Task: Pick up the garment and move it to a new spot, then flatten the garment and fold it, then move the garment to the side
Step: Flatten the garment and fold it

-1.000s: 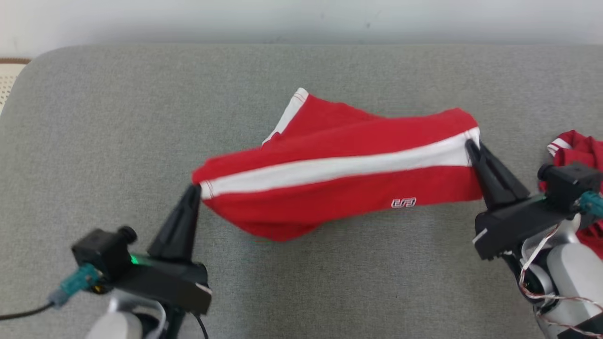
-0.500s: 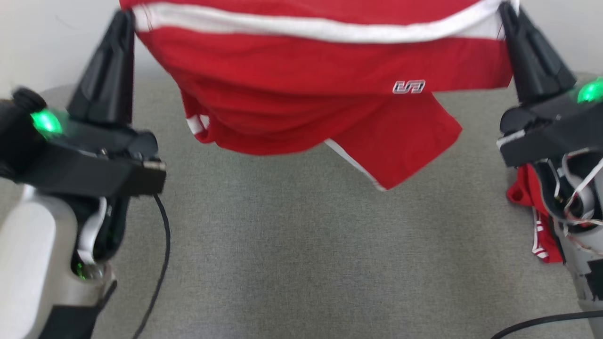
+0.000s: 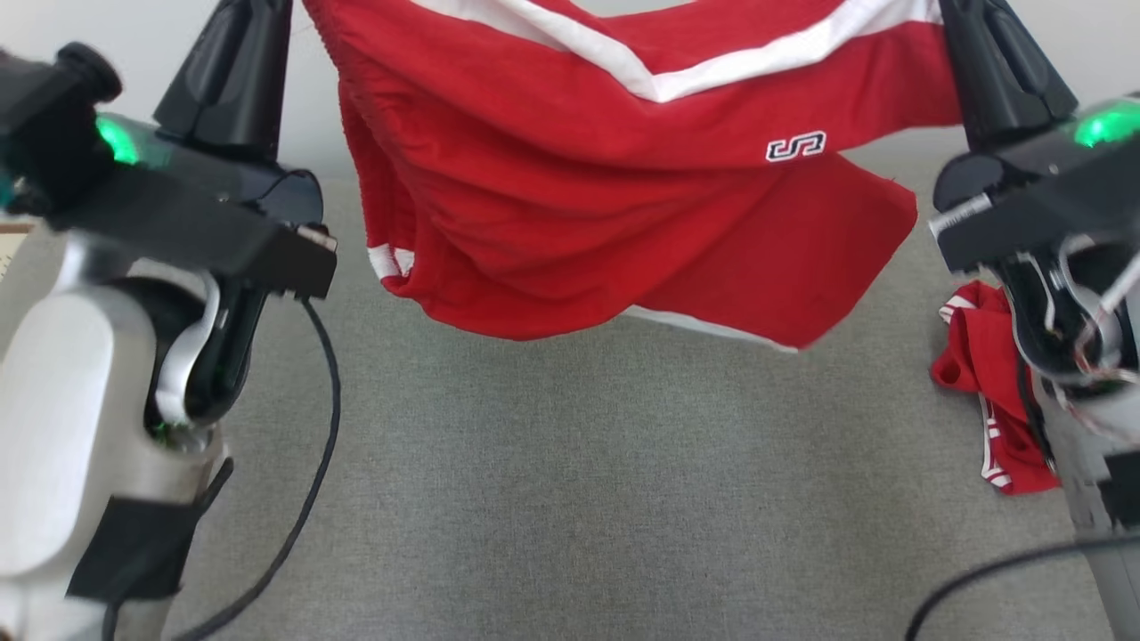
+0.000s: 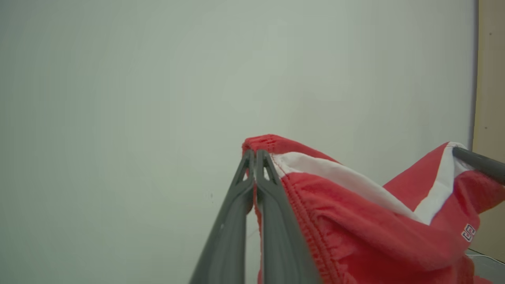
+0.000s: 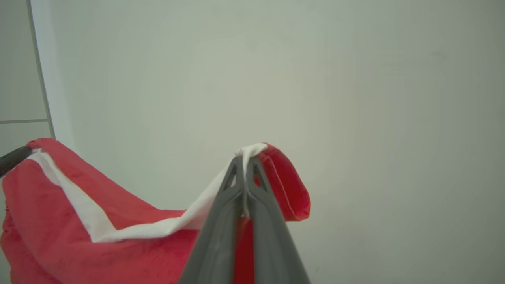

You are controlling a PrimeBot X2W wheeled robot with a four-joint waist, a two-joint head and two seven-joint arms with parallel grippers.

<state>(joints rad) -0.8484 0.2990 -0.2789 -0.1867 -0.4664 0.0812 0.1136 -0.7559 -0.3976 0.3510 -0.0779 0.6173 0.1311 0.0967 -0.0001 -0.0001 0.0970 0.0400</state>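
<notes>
The garment (image 3: 623,196), red shorts with a white stripe and a small white logo, hangs in the air above the grey padded surface (image 3: 570,499), held by its two upper corners. The stripe sags into a V between the grips. My left gripper (image 4: 253,154) is shut on the elastic waistband corner, its dark fingers (image 3: 233,80) rising at the upper left of the head view. Pinching the white-striped corner on the other side, my right gripper (image 5: 244,159) is shut too, its fingers (image 3: 997,62) at the upper right. The garment's lower edge (image 3: 712,325) hangs free of the surface.
A second red garment (image 3: 984,374) lies crumpled on the grey surface at the right, partly behind my right arm. Black cables (image 3: 312,481) trail near both arms. A pale wall stands behind the surface.
Both grippers have lifted the garment from low over the surface to high in the air. Its middle now sags and the loose leg has swung out to the right. The head view has shifted.
</notes>
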